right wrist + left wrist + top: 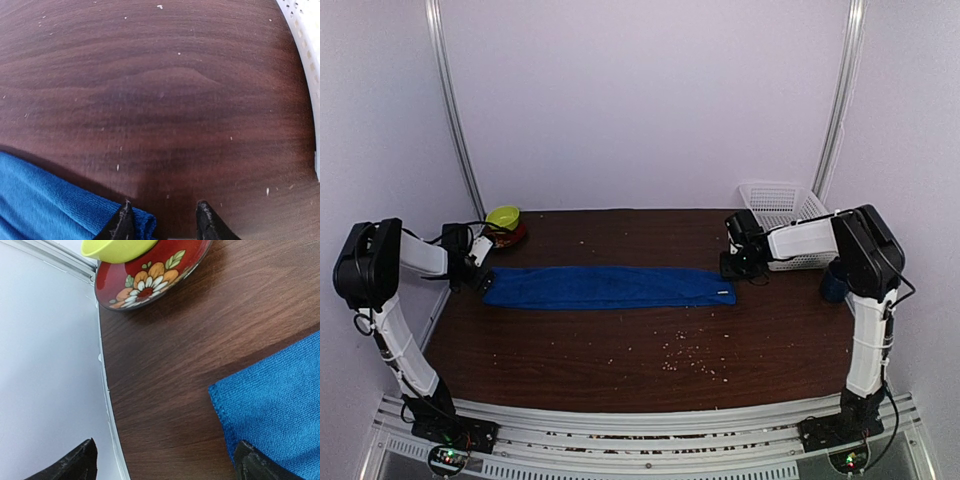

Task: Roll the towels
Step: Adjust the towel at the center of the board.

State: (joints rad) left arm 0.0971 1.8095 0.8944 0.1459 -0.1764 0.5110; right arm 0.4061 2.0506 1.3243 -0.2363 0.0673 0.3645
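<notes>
A royal blue towel (605, 287) lies flat and stretched out left to right across the middle of the dark wooden table. My left gripper (480, 268) hovers at its left end, and in the left wrist view the gripper (167, 457) is open wide, with bare wood between the jaws. Only the right fingertip (250, 460) sits over the towel's (275, 405) edge. My right gripper (736, 266) is at the towel's right end. In the right wrist view this gripper (162, 217) is open part way. A folded corner of the towel (45, 200) lies just inside its left finger (120, 222).
A white mesh basket (780, 215) stands at the back right, its rim (305, 40) close to my right gripper. A red flowered bowl (150, 275) holding a yellow-green bowl (120, 247) sits at the back left by the wall. Crumbs (690, 355) dot the table in front of the towel.
</notes>
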